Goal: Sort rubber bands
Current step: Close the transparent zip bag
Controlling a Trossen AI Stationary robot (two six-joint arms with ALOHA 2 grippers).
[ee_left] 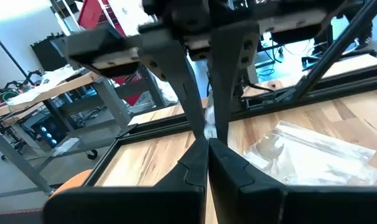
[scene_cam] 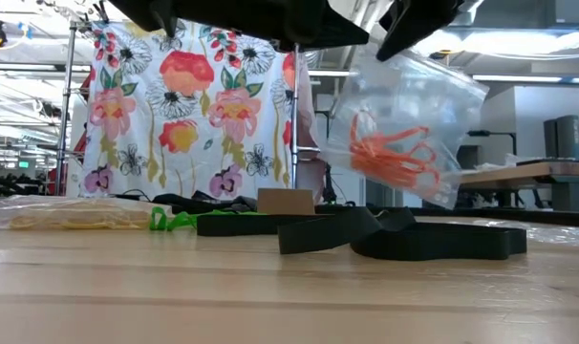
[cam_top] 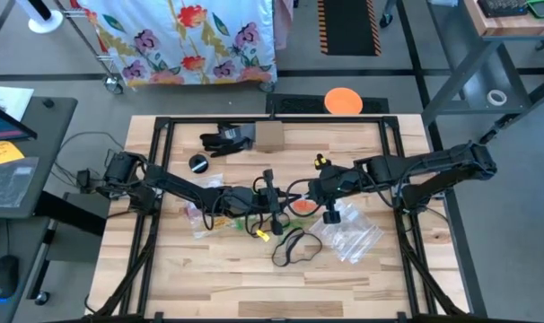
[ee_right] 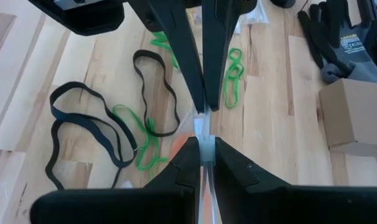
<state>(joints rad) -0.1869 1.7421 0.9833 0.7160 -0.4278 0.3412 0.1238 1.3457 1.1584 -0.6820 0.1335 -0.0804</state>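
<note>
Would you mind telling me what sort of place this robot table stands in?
Probably a robotics lab or workshop. Workbenches with gear surround the wooden table, a desk with a computer mouse stands beside it, black-and-yellow hazard tape marks the floor, and a floral cloth hangs on a rack behind.

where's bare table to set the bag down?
Free: the near strip of the table, below the black bands, and the far right corner beyond the right hand. Crowded: the middle, where both hands hold the bag of orange bands up, with green bands, empty bags and the left hand.
</note>
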